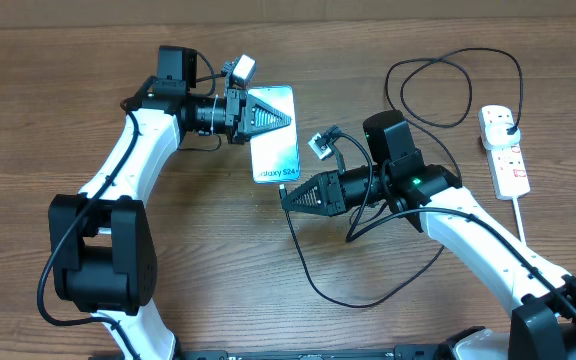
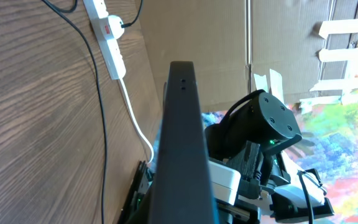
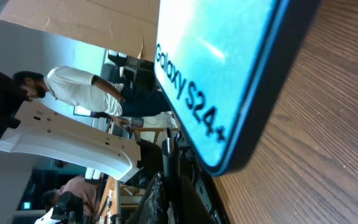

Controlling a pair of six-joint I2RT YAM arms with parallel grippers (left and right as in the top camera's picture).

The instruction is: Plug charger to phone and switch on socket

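The phone (image 1: 274, 140) has a lit teal screen and is held off the wooden table by its top end, with my left gripper (image 1: 282, 118) shut on it. In the left wrist view its black edge (image 2: 182, 124) runs up from between the jaws. My right gripper (image 1: 287, 196) is shut on the charger's connector end (image 1: 284, 188), just below the phone's bottom edge. In the right wrist view the connector (image 3: 168, 155) stands beside the "Galaxy S24+" end of the phone (image 3: 222, 68), a small gap apart. The charger's white plug (image 1: 509, 126) sits in the white socket (image 1: 505, 150).
The black charger cable (image 1: 313, 275) loops over the table below my right arm and curls again at the back right (image 1: 455, 88). The socket's white cord (image 1: 521, 215) runs toward the right arm's base. Cardboard walls stand behind the table.
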